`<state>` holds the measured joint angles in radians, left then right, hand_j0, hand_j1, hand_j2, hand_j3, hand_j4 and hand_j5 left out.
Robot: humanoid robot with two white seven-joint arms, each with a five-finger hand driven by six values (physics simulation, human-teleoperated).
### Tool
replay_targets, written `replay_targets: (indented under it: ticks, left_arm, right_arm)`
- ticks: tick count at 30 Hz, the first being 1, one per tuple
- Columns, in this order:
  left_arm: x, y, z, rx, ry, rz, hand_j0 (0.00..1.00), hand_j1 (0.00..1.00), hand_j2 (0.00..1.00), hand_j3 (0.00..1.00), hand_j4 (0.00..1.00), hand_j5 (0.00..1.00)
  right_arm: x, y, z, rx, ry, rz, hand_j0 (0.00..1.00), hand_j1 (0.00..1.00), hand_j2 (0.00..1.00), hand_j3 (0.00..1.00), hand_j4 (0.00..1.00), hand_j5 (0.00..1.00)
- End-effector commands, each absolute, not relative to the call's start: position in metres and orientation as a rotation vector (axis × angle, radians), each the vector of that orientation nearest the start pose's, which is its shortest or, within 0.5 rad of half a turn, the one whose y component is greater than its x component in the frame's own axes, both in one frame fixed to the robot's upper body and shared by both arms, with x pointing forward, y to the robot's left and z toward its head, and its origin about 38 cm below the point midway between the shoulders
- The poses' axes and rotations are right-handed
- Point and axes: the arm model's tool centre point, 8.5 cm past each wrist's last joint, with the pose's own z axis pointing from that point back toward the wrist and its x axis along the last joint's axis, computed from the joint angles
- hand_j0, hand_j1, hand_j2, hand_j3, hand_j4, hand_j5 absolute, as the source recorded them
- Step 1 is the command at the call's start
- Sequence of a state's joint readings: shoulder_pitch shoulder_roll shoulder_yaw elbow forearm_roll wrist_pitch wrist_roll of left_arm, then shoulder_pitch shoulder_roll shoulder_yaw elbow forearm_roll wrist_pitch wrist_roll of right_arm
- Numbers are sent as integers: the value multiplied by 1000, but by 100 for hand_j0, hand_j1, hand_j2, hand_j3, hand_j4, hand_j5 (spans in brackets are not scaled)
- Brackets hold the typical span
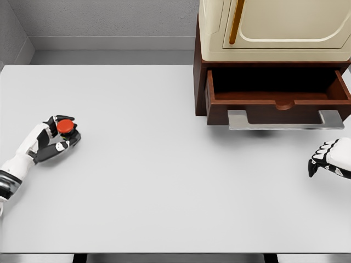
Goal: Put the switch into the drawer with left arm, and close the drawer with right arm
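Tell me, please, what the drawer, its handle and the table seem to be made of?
Drawer: probably dark wood, matte, judging by its reddish-brown colour. Handle: likely brushed metal, a flat grey bar with a dull sheen. Table: a smooth, matte, off-white top, perhaps laminate or plastic; as this is a render, nothing is certain.

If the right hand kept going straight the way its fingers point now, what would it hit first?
The right hand points left across the bare table. Only the left hand and arm, at the far side, stand in that line; the drawer lies above it, so the way looks free up to them, though height over the table is unclear.
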<state>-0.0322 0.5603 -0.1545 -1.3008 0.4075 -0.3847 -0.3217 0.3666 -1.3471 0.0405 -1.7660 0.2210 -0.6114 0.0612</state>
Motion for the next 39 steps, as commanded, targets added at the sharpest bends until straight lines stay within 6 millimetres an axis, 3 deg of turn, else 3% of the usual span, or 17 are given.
replay_targets:
  ticks: [1, 12, 18, 27, 30, 39]
  left_arm:
    - [359, 378, 76, -88, -1634, -511, 48, 48, 48, 48, 48, 48]
    - [372, 363, 102, -104, -1704, -557, 43, 43, 43, 43, 43, 43]
    - [371, 333, 137, -134, -1804, -660, 43, 43, 43, 43, 43, 43]
    - [379, 308, 174, -82, -1902, -808, 42, 42, 42, 42, 42, 42]
    - [380, 301, 177, -46, -1908, -860, 42, 42, 42, 42, 42, 42]
    - [392, 257, 198, 40, -1974, -1036, 39, 39, 39, 39, 39, 39]
  right_arm:
    - [287, -416, 214, -367, -1410, 1862, 36, 36, 36, 36, 36, 36]
    - [287, -416, 216, -367, -1427, 1845, 36, 36, 36, 36, 36, 36]
    - [287, -416, 215, -364, -1425, 1845, 36, 36, 36, 36, 36, 36]
    - [287, -416, 215, -365, -1424, 1844, 36, 36, 36, 36, 36, 36]
    - [287, -416, 215, -365, -1424, 1844, 35, 35, 35, 35, 35, 35]
    - [287, -416, 215, -366, -1426, 1843, 35, 35, 35, 35, 35, 35]
